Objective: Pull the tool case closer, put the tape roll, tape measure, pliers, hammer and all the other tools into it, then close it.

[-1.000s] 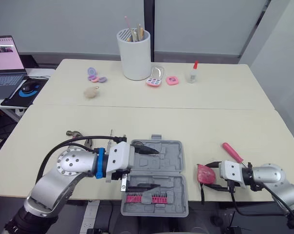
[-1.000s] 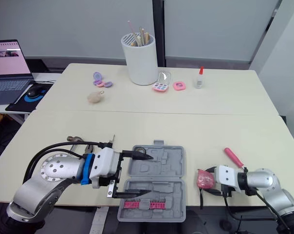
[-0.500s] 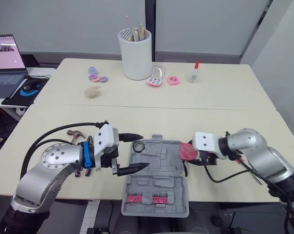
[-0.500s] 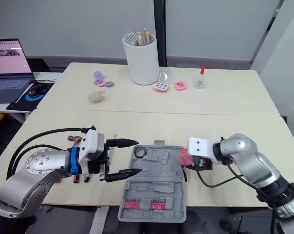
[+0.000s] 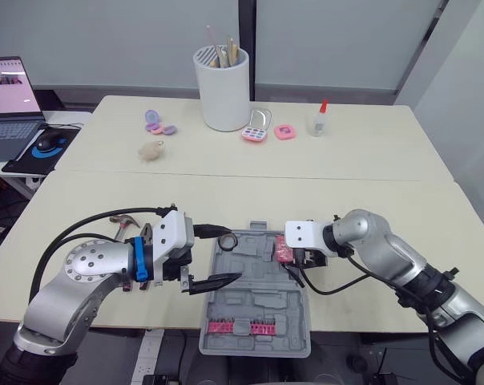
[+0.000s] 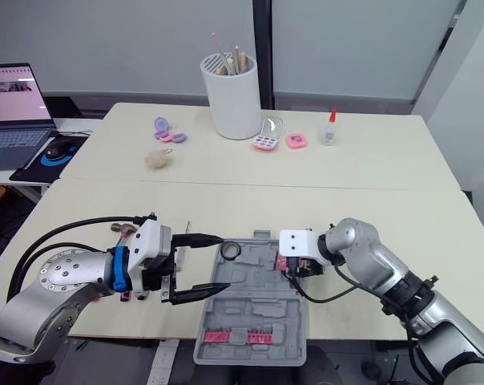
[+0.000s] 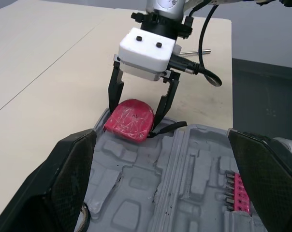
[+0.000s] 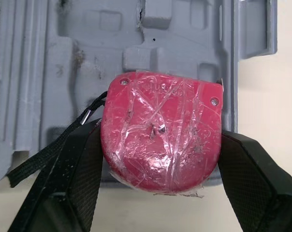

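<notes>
Centre frame, we are clamping the tape measure (image 8: 160, 135) in our right gripper (image 6: 292, 263) over the tool case (image 5: 258, 298) for stowing; left gripper (image 5: 232, 255) is gaping, empty.

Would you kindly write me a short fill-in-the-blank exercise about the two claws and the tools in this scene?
1. The right claw is shut on the red ____.
2. The left claw is ____, with nothing between its fingers.
3. The hammer lies on the table, on the robot's ____ side of the grey tool case.

Missing words: tape measure; open; left.
</notes>
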Controlling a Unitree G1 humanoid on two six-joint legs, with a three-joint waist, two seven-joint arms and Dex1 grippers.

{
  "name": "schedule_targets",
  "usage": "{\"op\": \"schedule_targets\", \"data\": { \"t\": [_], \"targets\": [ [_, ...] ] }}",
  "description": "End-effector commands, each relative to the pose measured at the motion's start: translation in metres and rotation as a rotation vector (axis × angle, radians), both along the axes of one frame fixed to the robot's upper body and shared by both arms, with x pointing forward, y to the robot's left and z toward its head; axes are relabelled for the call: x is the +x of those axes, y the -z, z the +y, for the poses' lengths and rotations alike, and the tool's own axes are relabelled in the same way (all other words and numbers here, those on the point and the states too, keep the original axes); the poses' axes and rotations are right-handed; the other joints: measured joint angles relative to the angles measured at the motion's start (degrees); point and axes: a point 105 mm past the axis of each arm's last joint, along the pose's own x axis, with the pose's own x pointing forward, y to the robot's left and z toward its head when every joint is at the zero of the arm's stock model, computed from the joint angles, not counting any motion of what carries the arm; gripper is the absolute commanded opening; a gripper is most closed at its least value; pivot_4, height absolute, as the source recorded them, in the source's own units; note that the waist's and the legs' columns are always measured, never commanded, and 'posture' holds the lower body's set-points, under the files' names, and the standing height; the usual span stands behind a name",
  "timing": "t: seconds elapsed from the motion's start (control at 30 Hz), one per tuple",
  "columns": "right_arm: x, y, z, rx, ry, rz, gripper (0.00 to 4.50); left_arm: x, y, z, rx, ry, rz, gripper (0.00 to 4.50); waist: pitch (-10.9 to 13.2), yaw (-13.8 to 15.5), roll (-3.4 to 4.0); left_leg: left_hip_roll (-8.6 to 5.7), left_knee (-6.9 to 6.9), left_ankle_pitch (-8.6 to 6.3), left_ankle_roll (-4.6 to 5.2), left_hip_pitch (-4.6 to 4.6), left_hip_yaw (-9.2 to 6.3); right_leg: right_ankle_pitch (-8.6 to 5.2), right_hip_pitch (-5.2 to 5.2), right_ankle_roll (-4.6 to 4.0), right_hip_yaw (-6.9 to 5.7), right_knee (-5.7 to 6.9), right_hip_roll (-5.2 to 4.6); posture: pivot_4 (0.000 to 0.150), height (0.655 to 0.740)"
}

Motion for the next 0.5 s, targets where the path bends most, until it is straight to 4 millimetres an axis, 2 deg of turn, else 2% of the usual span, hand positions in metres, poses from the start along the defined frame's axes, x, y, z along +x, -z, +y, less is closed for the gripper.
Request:
{"op": "schedule_targets", "data": {
  "t": [0.03, 0.5],
  "targets": [
    [0.007, -0.010, 0.007, -0.006, -0.037, -0.059, 3.16, -0.002, -0.009, 0.002, 0.015, 0.004, -0.055, 4.50, 0.00, 0.00, 0.00, 0.00, 0.00, 0.00, 0.00, -0.02, 0.01, 0.00, -0.03, 0.00, 0.00, 0.00, 0.00, 0.150, 0.7400],
    [0.015, 0.003, 0.010, -0.052, -0.060, -0.077, 3.16, -0.001, -0.007, 0.003, 0.029, 0.003, -0.059, 4.50, -0.01, -0.11, -0.02, 0.03, 0.00, 0.00, 0.00, -0.01, 0.03, 0.03, -0.08, -0.06, 0.03, 0.05, 0.00, 0.150, 0.7400]
  ]
}}
